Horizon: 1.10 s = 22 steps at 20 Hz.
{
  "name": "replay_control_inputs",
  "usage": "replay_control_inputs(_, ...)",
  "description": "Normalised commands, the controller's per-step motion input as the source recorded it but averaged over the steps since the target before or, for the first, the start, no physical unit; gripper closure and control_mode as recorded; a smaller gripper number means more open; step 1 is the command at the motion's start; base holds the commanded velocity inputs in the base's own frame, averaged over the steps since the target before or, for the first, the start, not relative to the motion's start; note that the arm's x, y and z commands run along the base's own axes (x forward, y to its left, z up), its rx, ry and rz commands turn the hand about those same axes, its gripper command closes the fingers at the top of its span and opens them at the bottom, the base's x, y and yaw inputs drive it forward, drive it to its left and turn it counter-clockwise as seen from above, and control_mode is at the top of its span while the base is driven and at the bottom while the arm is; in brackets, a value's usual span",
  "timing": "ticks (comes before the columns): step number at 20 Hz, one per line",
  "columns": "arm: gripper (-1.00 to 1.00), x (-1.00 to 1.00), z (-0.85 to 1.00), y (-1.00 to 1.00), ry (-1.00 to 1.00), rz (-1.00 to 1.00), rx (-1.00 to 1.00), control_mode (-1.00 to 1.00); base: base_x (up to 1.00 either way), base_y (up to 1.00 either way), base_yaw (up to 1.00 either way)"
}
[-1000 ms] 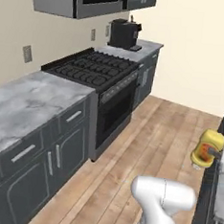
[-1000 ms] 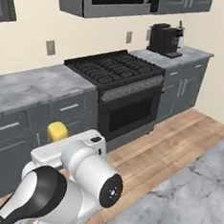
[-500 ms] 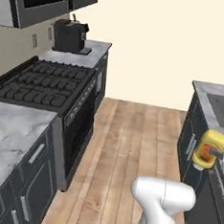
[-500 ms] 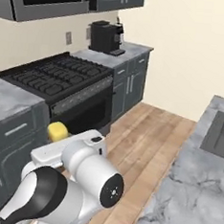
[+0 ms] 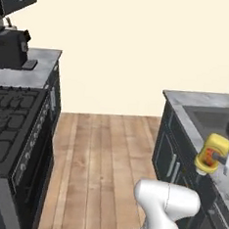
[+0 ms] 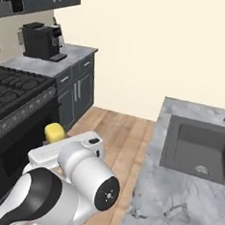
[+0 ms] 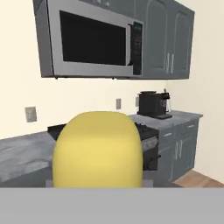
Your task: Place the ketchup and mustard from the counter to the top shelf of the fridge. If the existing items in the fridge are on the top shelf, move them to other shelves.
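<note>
The mustard [image 5: 211,153], a squat yellow bottle with an orange-toned label, hangs in the air at the right, above the edge of a sink counter. My gripper [image 5: 217,157] is shut on it from the right, with a dark finger [image 5: 221,156] across its label. In the right base view its yellow bottom end pokes out behind my white arm. The hand view has the mustard [image 7: 98,151] close up, covering the fingertips. The ketchup, the fridge and its top shelf are out of view.
A marbled counter [image 5: 198,100] with a dark sink [image 6: 200,147] runs along the right. On the left stand a black stove [image 5: 12,127] and a coffee machine [image 6: 41,40]. Wooden floor [image 5: 103,155] lies between them, ending at a cream wall.
The whole picture has swung as the base turned, from the stove wall towards the end wall and the sink counter. The mustard stays held in the same place relative to the arm.
</note>
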Motion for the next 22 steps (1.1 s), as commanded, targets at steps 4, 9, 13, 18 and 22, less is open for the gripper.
replay_control_inputs(4, 1.00, 0.00, 0.00, 0.00, 0.00, 0.00, 0.00, 1.00, 1.00, -0.07, -0.19)
replay_control_inputs(9, 1.00, 0.00, 0.00, 0.00, 0.00, 0.00, 0.00, 1.00, 1.00, 0.05, -0.09)
replay_control_inputs(13, 1.00, 0.00, 0.00, 0.00, 0.00, 0.00, 0.00, 1.00, 1.00, 0.00, -0.11)
replay_control_inputs(18, 1.00, 0.00, 0.00, 0.00, 0.00, 0.00, 0.00, 1.00, 1.00, 0.10, -0.10)
replay_control_inputs(22, 1.00, 0.00, 0.00, 0.00, 0.00, 0.00, 0.00, 1.00, 1.00, 0.30, -0.05)
